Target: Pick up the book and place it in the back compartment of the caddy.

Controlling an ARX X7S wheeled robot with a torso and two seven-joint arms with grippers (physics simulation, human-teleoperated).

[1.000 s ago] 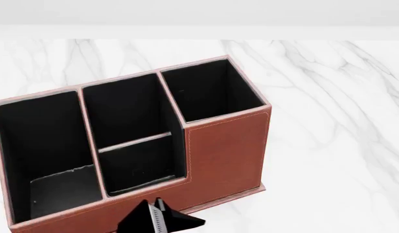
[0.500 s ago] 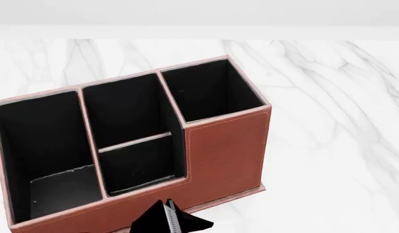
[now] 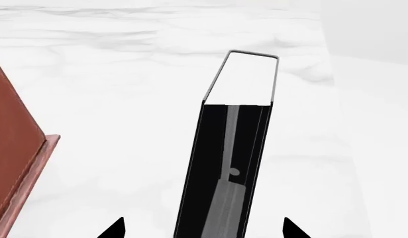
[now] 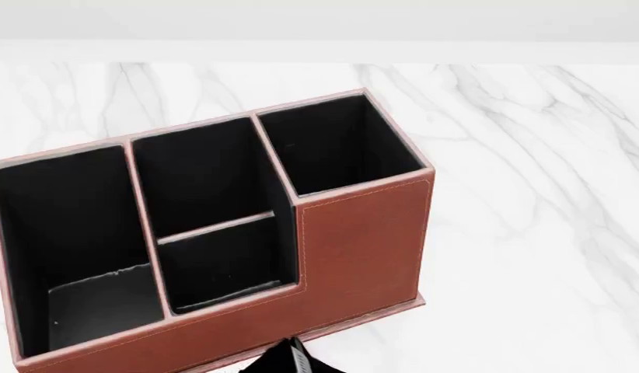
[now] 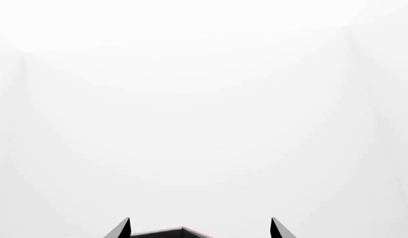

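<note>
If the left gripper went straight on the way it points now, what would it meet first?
The left gripper carries the book ahead of it; beyond lies bare marble table. The caddy sits off to the side, seemingly out of line, though depth is unclear.

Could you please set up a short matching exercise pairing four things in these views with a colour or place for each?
Things:
1. book
2. caddy
3. table
4. back compartment

Descriptions:
A. white marble with grey veins
B. reddish-brown outside, black lining
C. black cover, white page edges
D. shorter pocket of the middle section, behind the low outer wall

Pairs: 1-C, 2-B, 3-A, 4-D
</note>
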